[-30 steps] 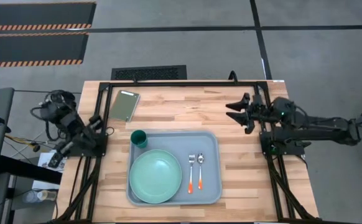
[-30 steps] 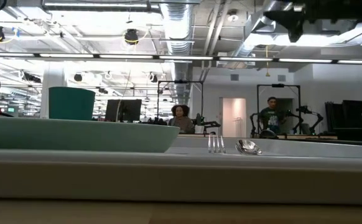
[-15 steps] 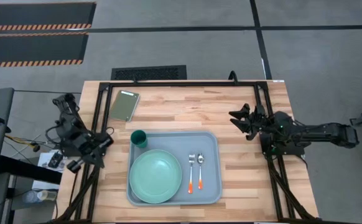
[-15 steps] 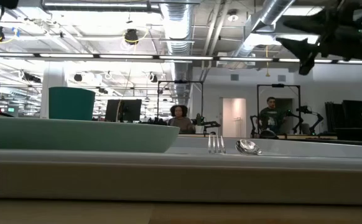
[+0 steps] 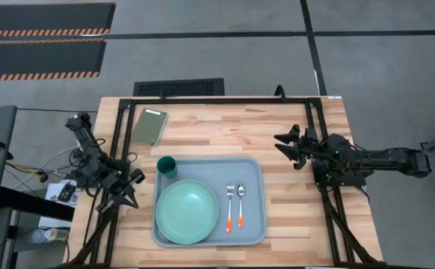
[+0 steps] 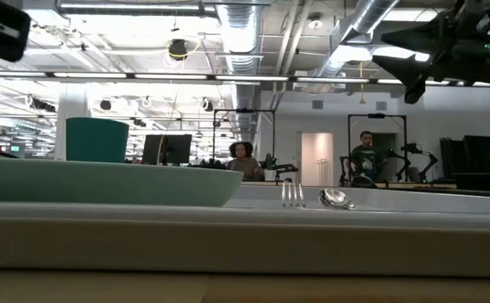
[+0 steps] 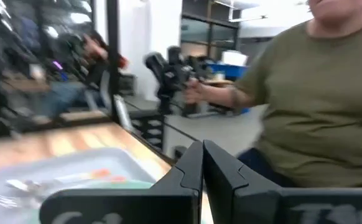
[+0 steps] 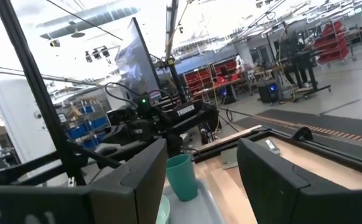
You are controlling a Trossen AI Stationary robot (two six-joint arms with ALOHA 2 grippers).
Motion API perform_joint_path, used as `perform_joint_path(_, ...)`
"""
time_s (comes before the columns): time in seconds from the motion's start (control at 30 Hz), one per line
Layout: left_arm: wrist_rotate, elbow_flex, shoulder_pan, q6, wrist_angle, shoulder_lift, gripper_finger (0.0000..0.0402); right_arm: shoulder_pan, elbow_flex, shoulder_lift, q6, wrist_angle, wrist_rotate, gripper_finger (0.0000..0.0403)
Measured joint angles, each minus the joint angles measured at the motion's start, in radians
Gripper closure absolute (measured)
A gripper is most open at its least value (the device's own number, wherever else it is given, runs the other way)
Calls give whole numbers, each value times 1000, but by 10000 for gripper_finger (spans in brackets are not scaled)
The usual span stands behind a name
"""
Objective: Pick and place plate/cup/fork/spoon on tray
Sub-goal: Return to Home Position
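Observation:
The pale grey-blue tray [image 5: 256, 224] lies at the table's near middle. On it rest the mint-green plate [image 5: 187, 212] at the left, the dark teal cup [image 5: 167, 166] upright in the far left corner, and the orange-handled fork [image 5: 229, 205] and spoon [image 5: 241, 203] side by side at the right. My left gripper [image 5: 130, 181] is shut and empty, left of the tray. My right gripper [image 5: 281, 142] is open and empty above the table, right of the tray's far corner. The low view shows the plate [image 6: 102, 181], cup [image 6: 98, 139], fork [image 6: 293, 195] and spoon [image 6: 336, 199].
A small olive-green pad [image 5: 149, 125] lies at the table's far left. A black frame [image 5: 217, 99] runs round the table's edges. A person in an olive shirt [image 7: 305, 93] stands beyond the table. Bare wood lies between the tray and my right gripper.
My left gripper has swung toward the table's near edge along the left side, ending beside the tray's left rim. My right gripper has moved a little down and toward the near edge, staying open. The things on the tray have not moved.

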Motion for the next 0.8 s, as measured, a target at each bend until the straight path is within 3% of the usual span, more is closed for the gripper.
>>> perform_joint_path(0.17, -86, 0, 64, 128, 17, 0, 401, 0, 0, 0, -19, 0, 0, 182)
perform_joint_path(0.33, -78, -1, 197, 149, 17, 0, 401, 0, 0, 1, -21, -25, 0, 182)
perform_joint_path(0.6, 28, -2, 481, 121, 15, 0, 401, -5, -1, 8, -21, -20, 1, 182)
perform_joint_path(0.8, 219, -3, 686, 122, 8, 0, 401, -4, -1, 8, -21, -33, 2, 182)
